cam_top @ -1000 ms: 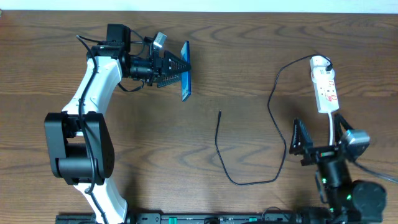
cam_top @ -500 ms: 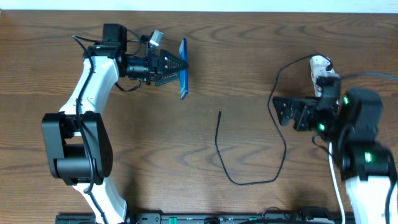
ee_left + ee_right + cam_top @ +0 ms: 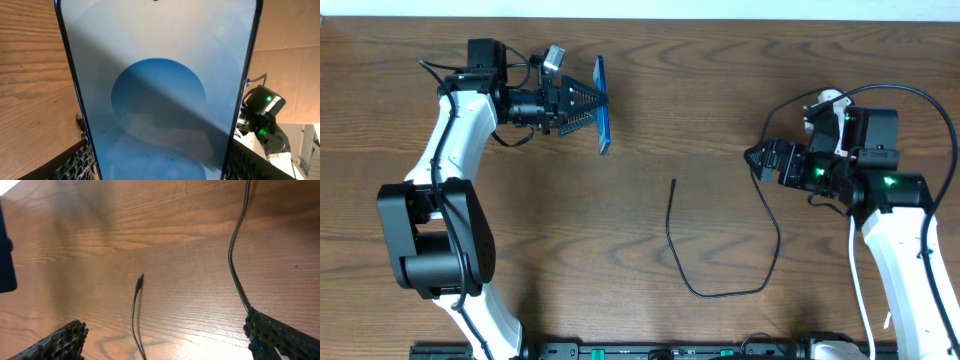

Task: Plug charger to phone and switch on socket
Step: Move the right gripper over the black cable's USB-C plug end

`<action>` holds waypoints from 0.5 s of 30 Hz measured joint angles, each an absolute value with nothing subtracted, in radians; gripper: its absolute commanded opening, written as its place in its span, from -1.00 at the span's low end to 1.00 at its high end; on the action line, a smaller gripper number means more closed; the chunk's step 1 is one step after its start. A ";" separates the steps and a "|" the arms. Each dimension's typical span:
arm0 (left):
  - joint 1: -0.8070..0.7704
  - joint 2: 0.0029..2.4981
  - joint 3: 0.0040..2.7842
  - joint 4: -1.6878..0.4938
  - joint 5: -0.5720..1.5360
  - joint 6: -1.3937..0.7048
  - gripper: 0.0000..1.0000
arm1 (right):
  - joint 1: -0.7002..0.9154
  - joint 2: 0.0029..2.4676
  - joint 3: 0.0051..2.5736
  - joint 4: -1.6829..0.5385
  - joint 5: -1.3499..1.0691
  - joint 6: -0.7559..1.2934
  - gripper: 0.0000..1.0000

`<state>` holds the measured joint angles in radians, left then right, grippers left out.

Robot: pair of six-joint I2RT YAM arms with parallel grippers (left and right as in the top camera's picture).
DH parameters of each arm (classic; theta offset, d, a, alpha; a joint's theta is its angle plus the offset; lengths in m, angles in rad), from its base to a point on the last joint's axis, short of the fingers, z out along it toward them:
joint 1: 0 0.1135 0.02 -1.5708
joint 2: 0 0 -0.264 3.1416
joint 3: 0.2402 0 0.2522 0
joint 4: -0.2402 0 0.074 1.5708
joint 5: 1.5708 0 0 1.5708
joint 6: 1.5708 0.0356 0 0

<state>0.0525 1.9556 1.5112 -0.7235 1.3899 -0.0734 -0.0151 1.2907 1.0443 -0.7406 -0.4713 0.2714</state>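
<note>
L gripper (image 3: 592, 103) is squeezing the slim blue-screen phone (image 3: 604, 135) at far left; R gripper (image 3: 765, 160) is hovering, fingers wide apart, near the thin black charger cable (image 3: 670, 215)

I'm looking down on a brown wood-grain surface (image 3: 570, 230), its grain running side to side. A pale strip (image 3: 640, 8) borders the far edge. A dark rail (image 3: 620, 352) with small green marks lines the near edge. In the right wrist view, glare brightens the wood.
</note>
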 measured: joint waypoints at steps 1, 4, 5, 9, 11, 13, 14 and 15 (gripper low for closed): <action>0.052 1.956 1.511 -0.724 1.390 -0.073 -0.86 | -0.015 1.297 1.045 -0.741 -0.471 0.277 0.99; 0.052 1.956 1.511 -0.724 1.390 -0.073 -0.86 | -0.015 1.306 1.045 -0.741 -0.471 0.301 0.99; 0.052 1.956 1.511 -0.724 1.390 -0.073 -0.86 | -0.015 1.307 1.044 -0.740 -0.471 0.312 0.99; 0.053 1.956 1.511 -0.723 1.390 -0.073 -0.86 | -0.015 1.307 1.045 -0.738 -0.466 0.371 0.99; 0.053 1.956 1.511 -0.723 1.390 -0.073 -0.86 | -0.014 1.307 1.045 -0.738 -0.450 0.421 0.98; 0.054 1.956 1.511 -0.721 1.390 -0.073 -0.86 | -0.014 1.307 1.045 -0.737 -0.441 0.466 0.99; 0.056 1.956 1.511 -0.720 1.390 -0.073 -0.86 | -0.010 1.307 1.045 -0.736 -0.435 0.487 0.97; 0.058 1.956 1.511 -0.720 1.391 -0.073 -0.86 | -0.005 1.307 1.045 -0.735 -0.431 0.502 0.97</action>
<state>0.0582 1.9556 1.5112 -0.7200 1.3907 -0.0734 -0.0051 1.3071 1.0447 -0.7353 -0.4309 0.5022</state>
